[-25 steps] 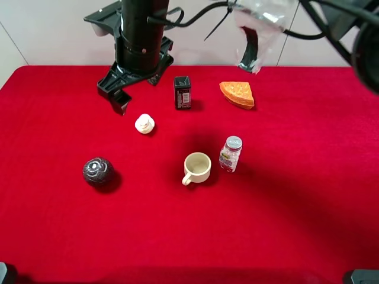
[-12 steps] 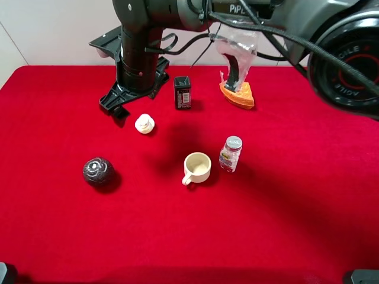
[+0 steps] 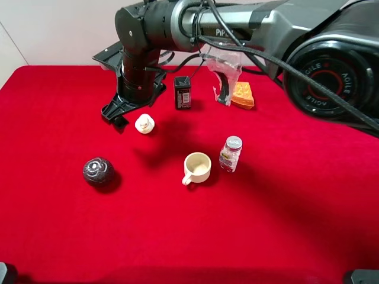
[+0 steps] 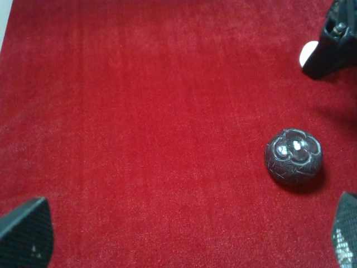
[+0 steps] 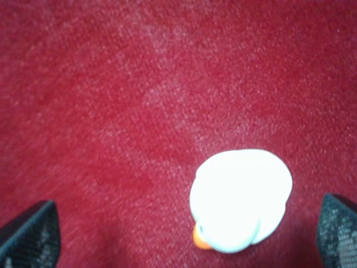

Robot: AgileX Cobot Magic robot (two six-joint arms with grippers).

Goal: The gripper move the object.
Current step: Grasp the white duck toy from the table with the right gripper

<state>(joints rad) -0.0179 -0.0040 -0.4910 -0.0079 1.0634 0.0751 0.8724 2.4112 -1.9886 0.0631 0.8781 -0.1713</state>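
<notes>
Right gripper (image 3: 136,106) hovered over the tabletop (image 3: 296,225) with fingers (image 5: 28,237) spread wide and empty; the white lump (image 3: 144,123) sat on the red surface below, between them, off-centre toward one finger, apparently untouched.

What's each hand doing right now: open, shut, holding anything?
Left hand: open, holding nothing.
Right hand: open, holding nothing, close to the white object.
</notes>
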